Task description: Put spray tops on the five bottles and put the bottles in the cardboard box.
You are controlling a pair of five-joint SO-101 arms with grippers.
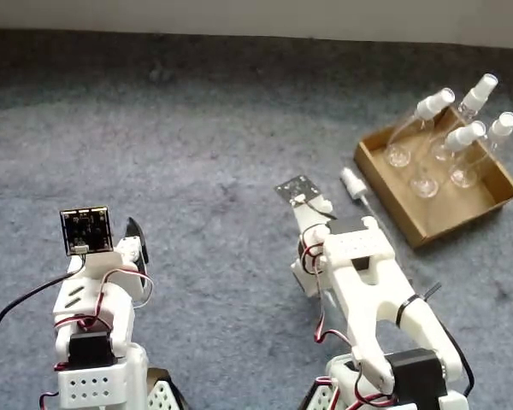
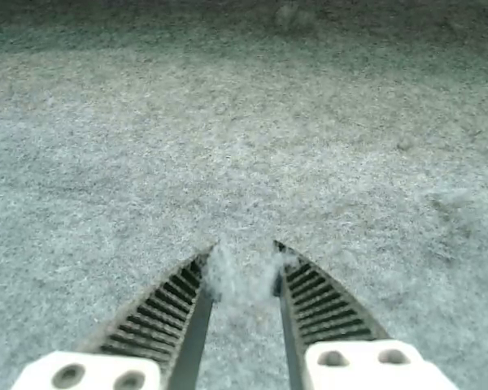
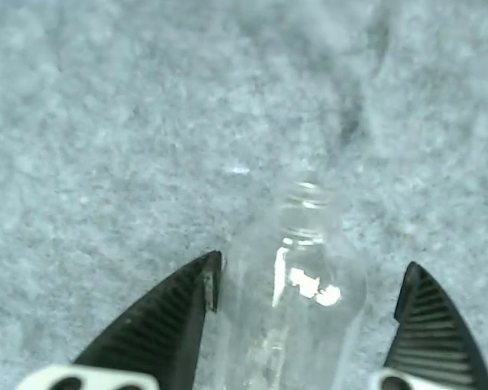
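Between my right gripper's wide-spread jaws sits the uncapped clear bottle, not clamped. At two o'clock on the table, the cardboard box holds four capped bottles. A loose spray top lies at the box's nine o'clock. My left gripper is partly open and empty.

Grey fuzzy carpet covers surface — pale wall strip along far edge.
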